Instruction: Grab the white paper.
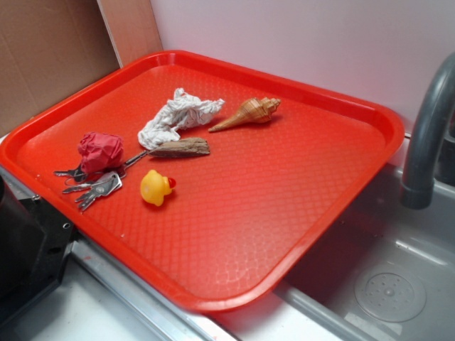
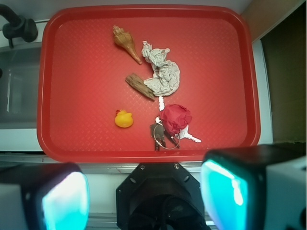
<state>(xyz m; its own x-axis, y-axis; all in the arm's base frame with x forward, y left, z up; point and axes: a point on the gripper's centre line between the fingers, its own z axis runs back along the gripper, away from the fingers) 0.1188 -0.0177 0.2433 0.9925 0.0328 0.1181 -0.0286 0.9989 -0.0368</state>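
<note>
Gripper (image 2: pixel 144 196) hangs high over the tray's (image 2: pixel 48 72) near edge, fingers (image 2: pixel 62 199) spread wide, holding nothing. Paper (image 2: pixel 163 72) lies mid-tray between shell (image 2: pixel 125 40) and red wad (image 2: pixel 175 117). Only the exterior view shows the sink drain (image 1: pixel 389 291).

gripper (image 2: pixel 144 191) | two big fingers (image 2: pixel 62 199), dark and grey-white blocks | shiny blue-green pads | black round body in the middle is the robot's base, not the gripper | small screws on the base's plate

Red tray (image 2: pixel 72 72) w/ diamond texture; white paper (image 2: pixel 163 72), grey creases; red wad (image 2: pixel 175 119); yellow duck (image 2: pixel 123 119); tan striped shell (image 2: pixel 125 42); brown wood (image 2: pixel 140 86).
</note>
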